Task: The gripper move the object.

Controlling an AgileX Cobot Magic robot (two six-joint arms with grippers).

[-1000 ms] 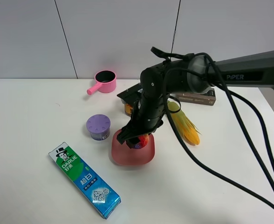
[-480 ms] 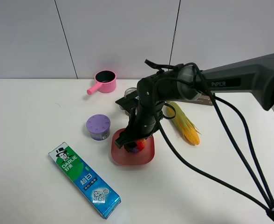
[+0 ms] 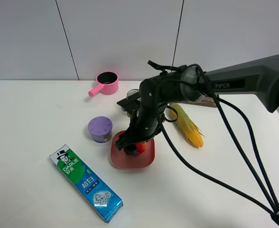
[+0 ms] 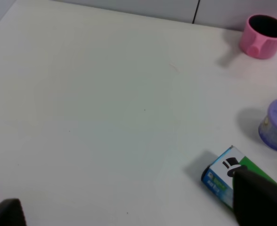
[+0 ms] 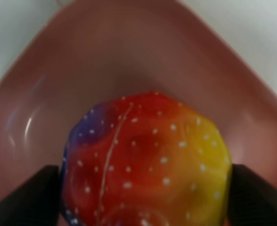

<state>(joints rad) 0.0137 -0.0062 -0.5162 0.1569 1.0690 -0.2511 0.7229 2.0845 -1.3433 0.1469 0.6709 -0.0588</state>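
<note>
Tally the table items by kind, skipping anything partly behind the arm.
Ball: 1
Bowl: 1
Pot: 1
Lidded tub: 1
Toothpaste box: 1
Corn cob: 1
Total: 6

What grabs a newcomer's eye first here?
The dark right gripper, low in the red bowl mid-table, is clamped on the rainbow ball. Next come the blue-green toothpaste box lying front-left and the yellow corn cob right of the bowl.
</note>
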